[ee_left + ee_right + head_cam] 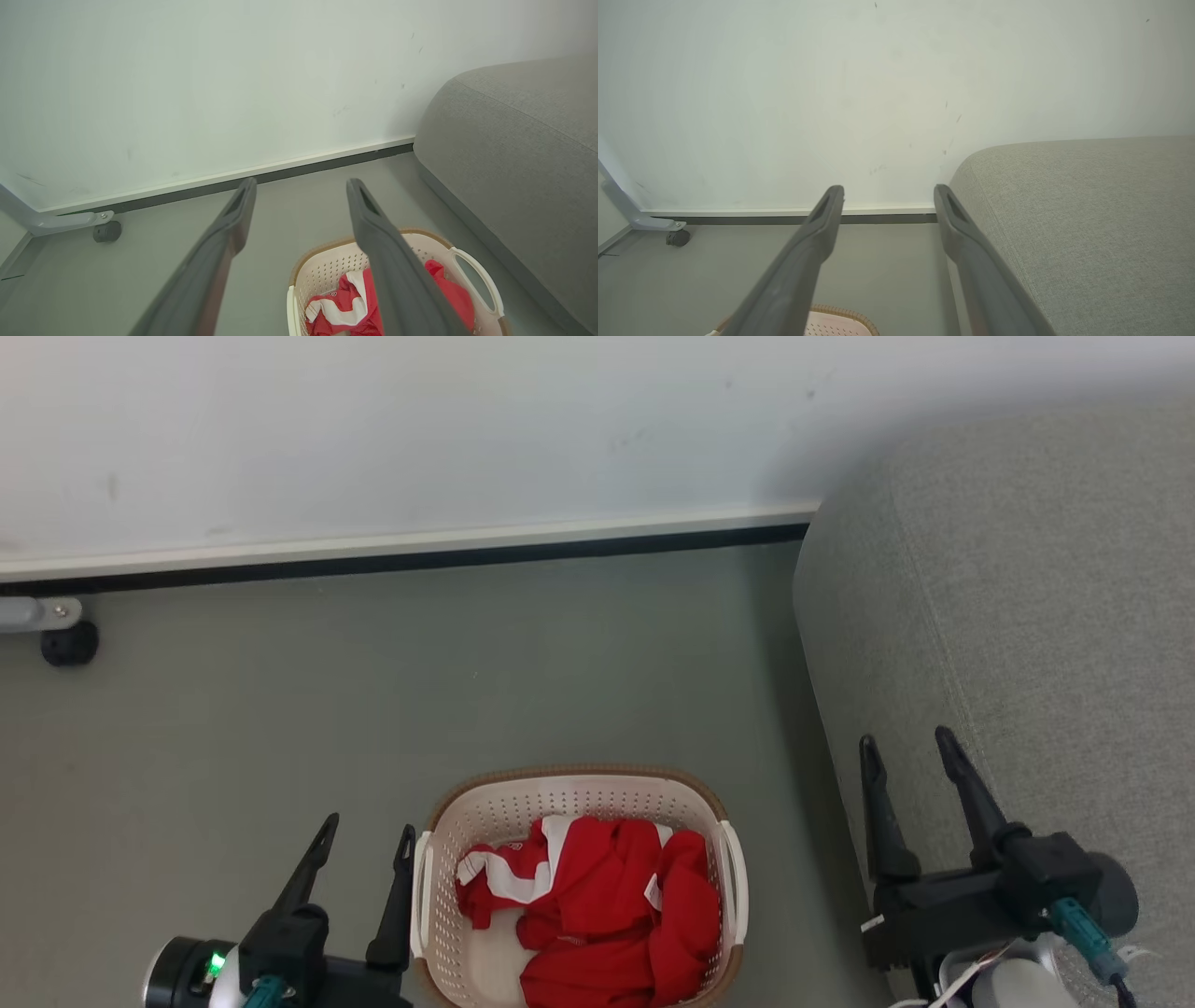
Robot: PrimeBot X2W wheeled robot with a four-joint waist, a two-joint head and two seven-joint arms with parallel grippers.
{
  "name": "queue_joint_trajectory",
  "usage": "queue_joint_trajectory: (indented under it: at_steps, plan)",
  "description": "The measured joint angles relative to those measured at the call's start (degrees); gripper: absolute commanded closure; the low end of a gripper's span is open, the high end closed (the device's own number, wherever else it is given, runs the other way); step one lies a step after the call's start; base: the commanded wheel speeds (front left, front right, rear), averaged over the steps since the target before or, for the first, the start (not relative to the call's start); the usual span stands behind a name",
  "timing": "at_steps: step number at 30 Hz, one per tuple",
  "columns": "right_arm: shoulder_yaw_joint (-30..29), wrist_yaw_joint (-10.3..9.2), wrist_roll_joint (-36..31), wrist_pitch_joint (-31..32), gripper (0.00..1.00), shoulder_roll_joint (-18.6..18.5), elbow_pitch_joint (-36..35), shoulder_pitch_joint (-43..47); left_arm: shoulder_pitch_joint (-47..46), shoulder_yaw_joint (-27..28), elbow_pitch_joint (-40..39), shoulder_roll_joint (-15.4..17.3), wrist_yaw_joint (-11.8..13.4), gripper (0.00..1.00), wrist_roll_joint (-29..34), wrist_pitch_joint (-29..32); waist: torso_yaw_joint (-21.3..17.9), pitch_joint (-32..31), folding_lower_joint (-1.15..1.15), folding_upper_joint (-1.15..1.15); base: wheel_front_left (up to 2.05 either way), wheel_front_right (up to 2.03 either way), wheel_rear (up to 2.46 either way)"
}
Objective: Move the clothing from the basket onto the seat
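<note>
Grey floor (pixel 280 709) carries a cream perforated basket (pixel 579 772), near rim cut off, crumpled red-and-white clothing (pixel 607 905) inside, beside a grey woven sofa (pixel 1027 616); left gripper (pixel 370 823) and right gripper (pixel 906 735) spread, empty.

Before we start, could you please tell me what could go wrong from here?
The clothing lies bunched in the basket, so the open left end effector may lift the whole heap or snag the perforated wall. The right end effector hovers by the seat and could brush it.
</note>
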Motion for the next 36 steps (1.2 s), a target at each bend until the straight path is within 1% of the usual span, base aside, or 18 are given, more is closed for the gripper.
queue_joint_trajectory:
  at_steps: [4,10,14,17,20,21,25,36]
  plan:
    - [-1.31,-0.38,-0.56,-0.01,0.0,-0.05,-1.89,-2.43,-2.8,-1.79,2.45,-0.3,-1.01,0.0,1.67,0.0,-0.77,3.04,0.0,0.0,0.0,0.0,0.0]
    - [-2.5,-0.41,-2.45,-0.16,0.0,-0.2,-4.57,-5.72,-7.8,-5.06,7.32,-1.81,-2.45,0.0,2.97,0.13,-2.21,7.71,0.0,0.0,0.0,0.0,0.0]
    - [-3.66,-0.41,-2.52,-0.16,0.0,-0.15,-6.03,-8.75,-11.1,-6.86,10.78,-2.26,-3.03,0.0,3.7,1.12,-3.19,10.85,0.01,0.0,0.0,0.0,0.0]
    - [-4.38,-0.42,-2.61,-0.16,0.0,-0.02,-7.1,-11.29,-13.17,-8.38,13.21,-2.47,-3.52,0.0,5.35,1.69,-3.91,13.24,0.01,0.0,0.0,0.0,0.0]
    - [-4.72,-0.42,-2.92,-0.16,0.0,0.16,-7.65,-12.94,-14.47,-9.26,14.75,-2.69,-3.57,0.0,5.81,2.15,-4.36,14.85,0.01,0.01,0.0,0.0,0.0]
    - [-5.01,-0.42,-2.94,-0.16,0.0,0.29,-8.24,-14.33,-15.85,-10.24,16.14,-2.74,-4.04,0.0,6.43,2.22,-4.78,16.47,0.01,0.01,0.0,0.0,0.0]
    - [-5.34,-0.42,-3.36,-0.16,0.0,0.38,-9.21,-16.13,-17.88,-11.37,18.06,-2.93,-4.54,0.0,7.01,2.72,-5.31,18.91,0.01,0.0,0.0,0.0,0.0]
    - [-6.13,-0.43,-5.6,-0.18,0.0,0.51,-13.08,-21.13,-26.35,-13.56,24.74,-3.41,-4.99,0.0,9.58,4.11,-6.49,27.89,0.0,0.01,0.0,0.0,0.0]
